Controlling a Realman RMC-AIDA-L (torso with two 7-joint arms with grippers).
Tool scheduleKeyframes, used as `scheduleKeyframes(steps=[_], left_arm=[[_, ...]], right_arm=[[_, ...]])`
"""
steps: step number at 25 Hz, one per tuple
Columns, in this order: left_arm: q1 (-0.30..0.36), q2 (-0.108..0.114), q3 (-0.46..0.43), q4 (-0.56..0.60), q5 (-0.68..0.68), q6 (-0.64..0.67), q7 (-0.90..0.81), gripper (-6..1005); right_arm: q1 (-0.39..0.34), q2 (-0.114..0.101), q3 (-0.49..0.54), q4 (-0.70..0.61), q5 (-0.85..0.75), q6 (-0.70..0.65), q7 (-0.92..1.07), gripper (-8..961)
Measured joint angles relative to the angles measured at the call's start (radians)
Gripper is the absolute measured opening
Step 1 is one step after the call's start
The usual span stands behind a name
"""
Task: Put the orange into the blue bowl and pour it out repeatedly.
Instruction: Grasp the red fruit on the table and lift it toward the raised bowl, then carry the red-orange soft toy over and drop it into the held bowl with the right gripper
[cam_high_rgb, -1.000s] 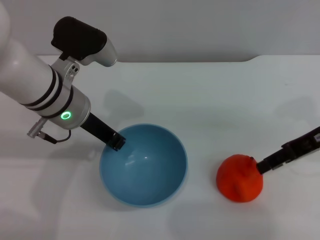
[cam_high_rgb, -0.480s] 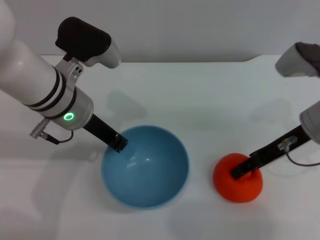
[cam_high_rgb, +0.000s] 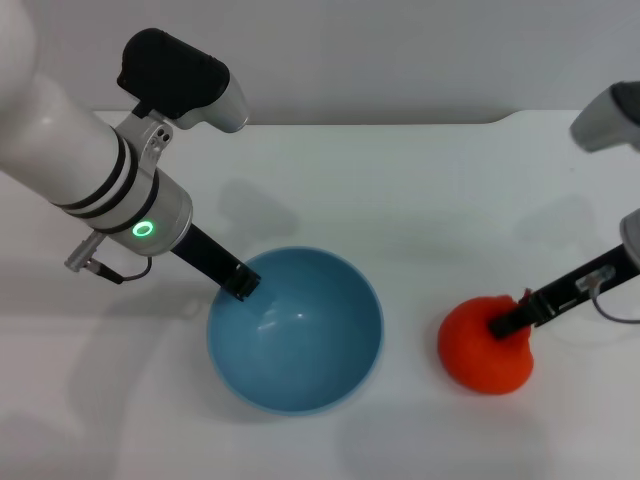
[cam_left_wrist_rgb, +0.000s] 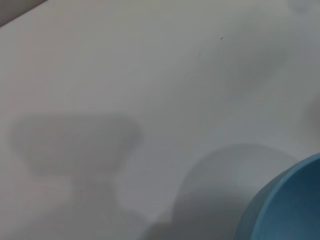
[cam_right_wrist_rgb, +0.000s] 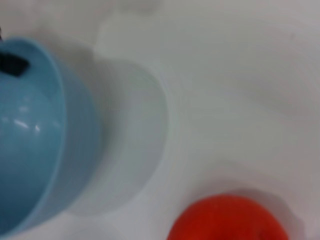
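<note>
My left gripper (cam_high_rgb: 240, 284) pinches blue bowl (cam_high_rgb: 296, 330) rim; right gripper (cam_high_rgb: 503, 325) is closing on orange (cam_high_rgb: 485, 345), shifted slightly right, lumpy reddish-orange.

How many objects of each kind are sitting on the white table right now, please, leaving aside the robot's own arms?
Bowls: 1, the blue bowl, empty inside.
Fruit: 1, the orange, on the table to the right of the bowl and apart from it.
Total: 2.
</note>
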Motion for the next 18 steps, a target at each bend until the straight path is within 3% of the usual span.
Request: scheduleKeyframes(steps=[6, 13, 18], left_arm=[[-0.006, -0.001, 0.001, 0.001, 0.000, 0.000, 0.000, -1], [-0.015, -0.002, 0.028, 0.001, 0.000, -0.006, -0.010, -1], [-0.029, -0.004, 0.067, 0.001, -0.022, -0.015, -0.023, -1]], right_arm=[[-0.032, -0.003, 0.070, -0.104, 0.069, -0.079, -0.034, 176], [-0.031, -0.002, 0.104, -0.225, 0.276, -0.198, -0.079, 118], [-0.010, -0.001, 0.068, -0.282, 0.428, -0.245, -0.105, 89]])
